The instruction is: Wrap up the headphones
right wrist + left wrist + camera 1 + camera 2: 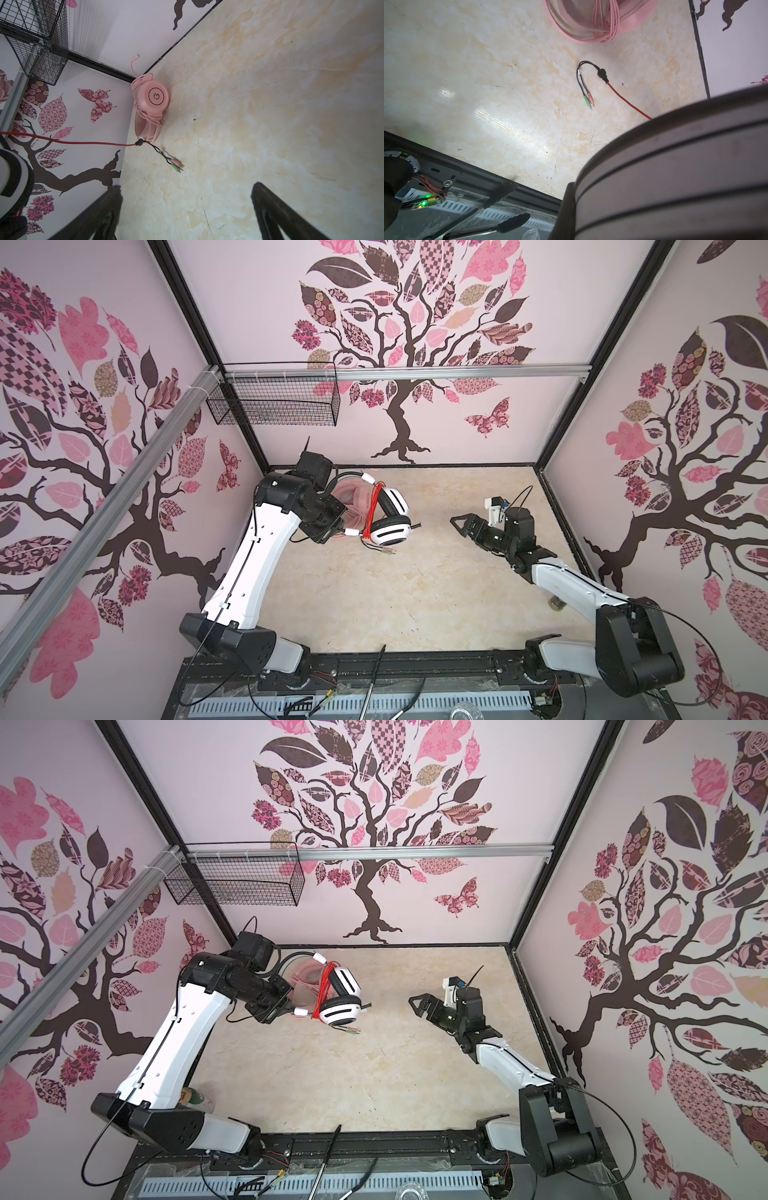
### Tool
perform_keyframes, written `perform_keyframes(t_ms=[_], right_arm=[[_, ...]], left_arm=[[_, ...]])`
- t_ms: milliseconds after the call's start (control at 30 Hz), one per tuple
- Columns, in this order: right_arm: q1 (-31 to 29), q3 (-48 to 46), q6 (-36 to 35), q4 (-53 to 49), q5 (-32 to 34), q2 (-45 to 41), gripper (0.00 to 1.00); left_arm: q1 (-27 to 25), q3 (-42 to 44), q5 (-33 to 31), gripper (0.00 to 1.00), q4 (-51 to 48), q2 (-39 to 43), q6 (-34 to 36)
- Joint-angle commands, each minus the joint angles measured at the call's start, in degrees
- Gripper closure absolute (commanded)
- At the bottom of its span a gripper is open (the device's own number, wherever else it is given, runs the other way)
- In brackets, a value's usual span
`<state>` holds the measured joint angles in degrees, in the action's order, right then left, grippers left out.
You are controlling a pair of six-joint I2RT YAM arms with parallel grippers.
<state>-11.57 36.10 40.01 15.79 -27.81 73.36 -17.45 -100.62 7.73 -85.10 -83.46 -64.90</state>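
**Pick up the loose tail and finish the winding**

The left gripper (334,531) is clenched on the band of the white-and-black headset (390,533) and holds it up off the table (415,593) at the far left. Its orange-red cord (372,510) is looped several times across the band between the two cups. A short tail drops from the loops to the table and ends in the split plugs (176,164), which lie flat on the near side of the headset. The pink headset (154,96) lies toward the back, left of centre, with its own cord bundled round it, and it looks finished. The right gripper (459,524) is released and empty, well apart to the right, with its jaws facing the plugs.

The step in hand seems to be fetching that tail. The right gripper should come in low and pinch the red cord crosswise just above the black junction, not the thin plug leads. It should then carry the cord over the band in the same direction as the existing loops. Light tension should stop those turns from slipping. The left arm should hold steady, and the path should stay clear of the pink cord.
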Motion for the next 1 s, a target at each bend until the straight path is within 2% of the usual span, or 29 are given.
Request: perform_keyframes(t_ms=[0,167,267,433,567,667,733,867,967], right_arm=[[-0.69,1.83,-2.78,-0.64,1.06,-2.09,0.0],[-4.01,3.36,-4.98,-3.51,5.57,-1.87,0.0],[-4.63,2.25,-2.03,-0.21,4.74,-1.28,0.0],[-7.49,2.48,-6.04,3.42,-0.27,3.12,0.0],[-7.85,1.52,-8.76,12.48,-6.8,10.17,0.0],[-8.0,4.22,-7.72,15.93,-11.43,16.4,0.0],[-8.82,5.6,-7.81,18.11,-11.58,19.27,0.0],[-11.85,12.68,-15.03,10.59,-8.01,24.13,0.02],[-13.54,15.21,-16.1,10.06,-7.15,26.91,0.11]], left_arm=[[-0.28,-2.58,2.16,1.0,1.66,0.53,-1.1],[-1.24,-2.66,0.93,1.0,1.63,0.69,-1.28],[-2.17,-2.87,0.36,1.0,1.53,0.67,-1.69],[-3.84,-5.61,-1.03,1.0,0.28,-0.16,-1.74],[-4.23,-6.87,-1.47,1.0,0.08,-0.44,-1.98],[-4.21,-7.6,-1.34,1.0,0.41,-0.6,-2.33],[-4.17,-9.01,-1.46,1.0,0.23,-0.86,-2.26],[-4.21,-14.14,-2.48,1.0,-0.51,-1.62,-1.81],[-4.17,-16.82,-2.64,1.0,-0.68,-2.27,-1.85]])
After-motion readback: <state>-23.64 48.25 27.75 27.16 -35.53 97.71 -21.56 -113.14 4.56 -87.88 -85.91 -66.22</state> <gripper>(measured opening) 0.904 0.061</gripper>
